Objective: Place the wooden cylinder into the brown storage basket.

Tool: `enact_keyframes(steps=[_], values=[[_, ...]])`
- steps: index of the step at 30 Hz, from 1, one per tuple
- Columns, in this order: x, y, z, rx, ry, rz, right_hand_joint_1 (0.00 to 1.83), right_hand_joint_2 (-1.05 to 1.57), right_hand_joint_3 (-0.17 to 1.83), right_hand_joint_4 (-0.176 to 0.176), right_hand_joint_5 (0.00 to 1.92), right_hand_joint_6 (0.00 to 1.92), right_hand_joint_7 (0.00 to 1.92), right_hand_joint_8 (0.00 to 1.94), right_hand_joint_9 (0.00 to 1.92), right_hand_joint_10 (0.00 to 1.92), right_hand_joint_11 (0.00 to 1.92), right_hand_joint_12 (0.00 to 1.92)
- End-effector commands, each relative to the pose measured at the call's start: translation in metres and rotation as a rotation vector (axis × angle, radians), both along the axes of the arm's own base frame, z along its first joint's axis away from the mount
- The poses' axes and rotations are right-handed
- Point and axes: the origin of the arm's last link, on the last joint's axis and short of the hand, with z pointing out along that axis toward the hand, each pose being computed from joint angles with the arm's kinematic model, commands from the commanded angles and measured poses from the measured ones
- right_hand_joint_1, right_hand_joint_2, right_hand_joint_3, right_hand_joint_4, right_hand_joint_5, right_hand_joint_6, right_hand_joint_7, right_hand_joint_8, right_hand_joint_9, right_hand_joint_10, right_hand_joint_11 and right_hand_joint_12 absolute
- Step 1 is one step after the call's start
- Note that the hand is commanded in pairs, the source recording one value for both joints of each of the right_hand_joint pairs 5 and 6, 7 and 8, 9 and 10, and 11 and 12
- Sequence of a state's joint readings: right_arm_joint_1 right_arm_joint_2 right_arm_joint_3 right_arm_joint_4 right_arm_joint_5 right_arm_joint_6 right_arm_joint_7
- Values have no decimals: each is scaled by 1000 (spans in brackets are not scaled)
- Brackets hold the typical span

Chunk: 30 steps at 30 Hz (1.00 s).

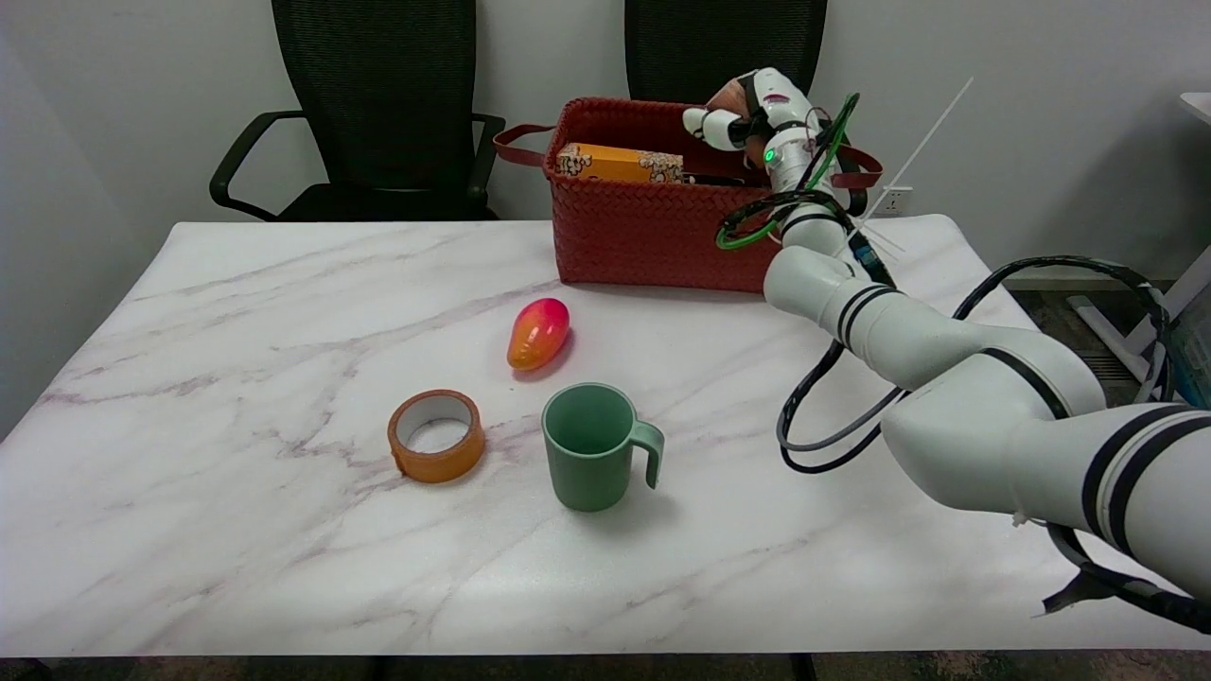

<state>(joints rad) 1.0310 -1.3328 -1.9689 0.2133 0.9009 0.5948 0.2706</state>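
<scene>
your right hand (757,118) was raised over the right end of the brown storage basket (653,232), reaching in from the lower right of the picture. the fingers (711,124) were curled around the wooden cylinder (730,97), and only a small brown rounded part of it showed between them at the top of the hand. you held it above the open inside of the basket, near the far right corner; whether it touched the rim, i could not tell. a green light was on at the wrist, and green and black cables looped around the forearm.

the basket stood at the far side of the marble table (236,530), with one handle at its left end and one at its right, the right one partly hidden behind your arm. inside it, an orange box (620,163) lay toward the left, and something dark was beside it that i could not make out.

on the table in front of the basket lay a red and orange mango (538,333), on its side. nearer to the camera stood a green mug (591,459), upright, with its handle to the right. just left of the mug lay a roll of orange tape (436,435), flat on the table, apart from the mug. two black chairs (374,104) stood behind the table against the wall.
</scene>
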Motion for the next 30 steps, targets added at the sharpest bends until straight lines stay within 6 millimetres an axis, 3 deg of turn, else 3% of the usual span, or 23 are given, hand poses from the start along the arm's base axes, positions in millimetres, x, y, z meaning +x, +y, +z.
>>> enact_keyframes(steps=[1,4,7,9,11,13,20,24,30], values=[[-12,2,3,-32,87,-83,649,1234,-175,0,191,191,446,446,369,369,792,792],[-16,4,3,-33,72,-89,633,1200,-175,0,19,19,266,266,205,205,609,609],[-20,5,3,-29,64,-96,602,1157,-175,0,0,0,197,197,123,123,548,548],[-22,5,2,-27,65,-100,534,1084,-69,0,0,0,72,72,10,10,376,376],[-23,6,2,-25,66,-101,517,1081,15,0,0,0,13,13,0,0,329,329],[-23,6,2,-24,66,-101,509,1065,22,0,0,0,0,0,0,0,307,307],[-19,7,2,-17,56,-70,373,1078,541,0,0,0,0,0,0,0,259,259],[-15,13,6,-17,28,-26,339,1068,579,0,0,0,0,0,0,0,241,241],[6,33,23,-11,-57,113,358,1022,576,0,0,0,0,0,1,1,258,258]])
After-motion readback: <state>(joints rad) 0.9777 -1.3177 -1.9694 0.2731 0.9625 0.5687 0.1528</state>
